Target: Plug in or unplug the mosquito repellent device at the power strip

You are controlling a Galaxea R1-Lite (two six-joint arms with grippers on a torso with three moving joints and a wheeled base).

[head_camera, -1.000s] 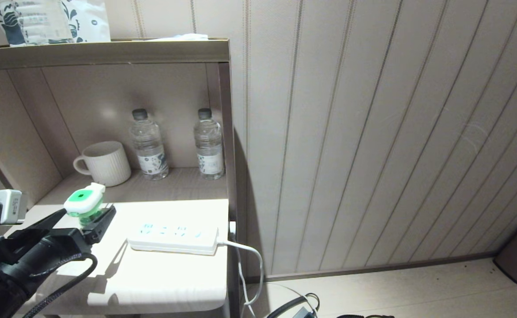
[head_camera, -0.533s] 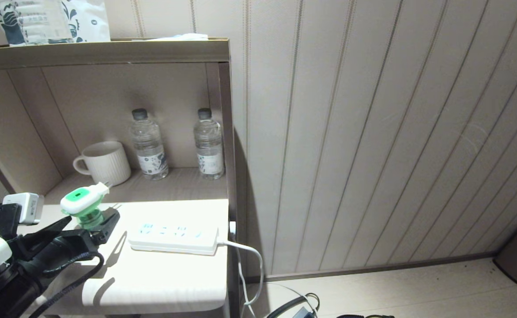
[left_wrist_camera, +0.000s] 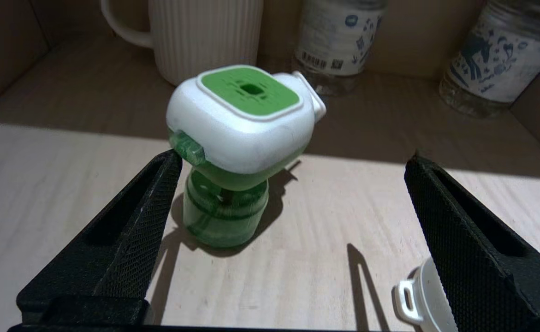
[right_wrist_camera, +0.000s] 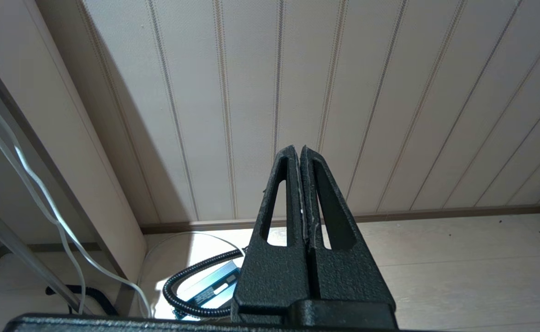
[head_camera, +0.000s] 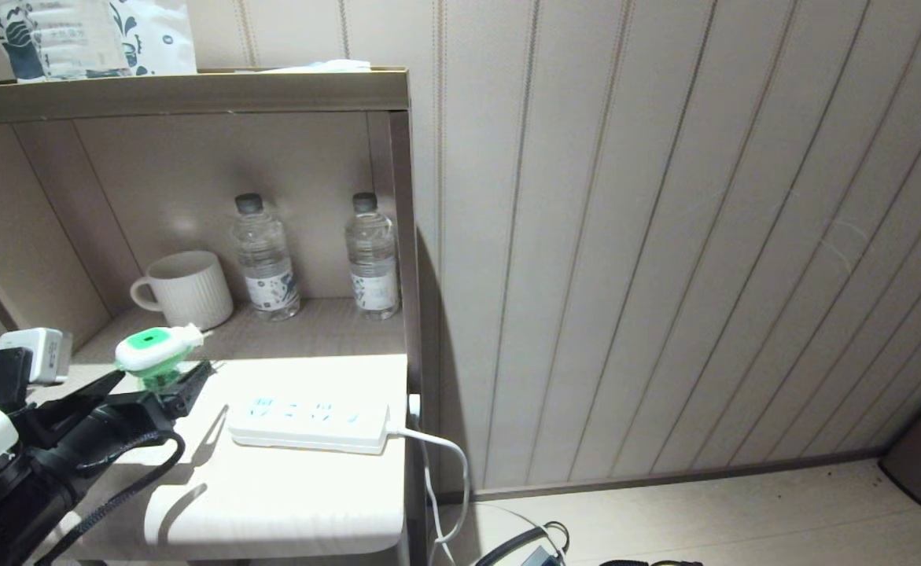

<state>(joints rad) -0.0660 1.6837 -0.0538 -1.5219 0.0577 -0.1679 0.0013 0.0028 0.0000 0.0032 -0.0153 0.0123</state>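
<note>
The left gripper [left_wrist_camera: 293,161] stands wide, one finger beside the mosquito repellent device [left_wrist_camera: 237,138], which stands upright on the pale shelf [head_camera: 287,487] near the left end of the power strip [head_camera: 308,420] and apart from it — whether that finger touches the cap cannot be told, and the prongs are mostly hidden behind the cap. Behind it stand one ribbed mug [head_camera: 186,288] and two water bottles [head_camera: 263,255] — cut off at the top in the left wrist view. The right gripper [right_wrist_camera: 303,154], pressed closed and empty, hangs above the floor.

Device prongs [left_wrist_camera: 313,94] mostly hidden behind cap
</note>
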